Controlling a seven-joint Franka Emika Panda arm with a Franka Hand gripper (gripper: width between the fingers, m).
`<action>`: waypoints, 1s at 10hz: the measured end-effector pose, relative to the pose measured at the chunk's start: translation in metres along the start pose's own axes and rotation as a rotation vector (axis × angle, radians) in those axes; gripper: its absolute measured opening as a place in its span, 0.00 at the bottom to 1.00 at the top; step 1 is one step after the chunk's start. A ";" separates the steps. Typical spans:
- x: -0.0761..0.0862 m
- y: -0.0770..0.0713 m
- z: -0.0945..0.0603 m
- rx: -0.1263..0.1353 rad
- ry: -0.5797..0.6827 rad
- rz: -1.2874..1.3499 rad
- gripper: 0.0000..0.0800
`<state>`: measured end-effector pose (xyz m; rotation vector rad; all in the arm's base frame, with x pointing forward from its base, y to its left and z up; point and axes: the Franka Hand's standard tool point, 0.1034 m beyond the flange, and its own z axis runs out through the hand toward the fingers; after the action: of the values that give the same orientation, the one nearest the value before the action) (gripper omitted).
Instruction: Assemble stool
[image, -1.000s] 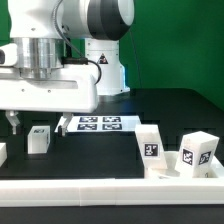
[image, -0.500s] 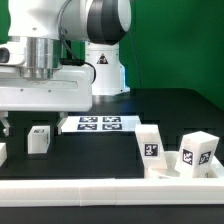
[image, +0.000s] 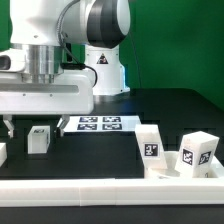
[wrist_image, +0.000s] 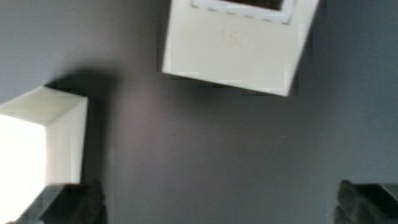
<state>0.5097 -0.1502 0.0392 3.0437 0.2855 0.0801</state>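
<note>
My gripper (image: 35, 124) hangs open and empty just above the black table at the exterior view's left. Its dark fingertips (image: 8, 127) stand either side of a small white leg block (image: 39, 140) with a tag, slightly behind it and apart from it. In the wrist view the gripper (wrist_image: 217, 203) has only bare table between its fingertips (wrist_image: 64, 204). A tagged white leg block (wrist_image: 235, 45) lies ahead, and a second white piece (wrist_image: 39, 140) lies to one side. Two more tagged leg blocks (image: 150, 145) (image: 197, 150) stand at the right. The round seat is partly in view between them.
The marker board (image: 100, 123) lies flat behind the blocks, in front of the robot base (image: 105, 70). A white rail (image: 110, 190) runs along the table's front edge. A white piece (image: 2, 152) is cut off at the far left edge.
The hand has shifted a little toward the exterior view's left and slightly lower. The jaws stay open. The blocks have not moved.
</note>
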 end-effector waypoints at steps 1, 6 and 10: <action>-0.001 0.000 0.000 0.002 -0.003 0.003 0.81; -0.009 -0.018 0.005 0.115 -0.305 0.142 0.81; -0.015 -0.009 -0.004 0.154 -0.535 0.125 0.81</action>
<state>0.4933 -0.1441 0.0423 3.0717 0.0604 -0.7651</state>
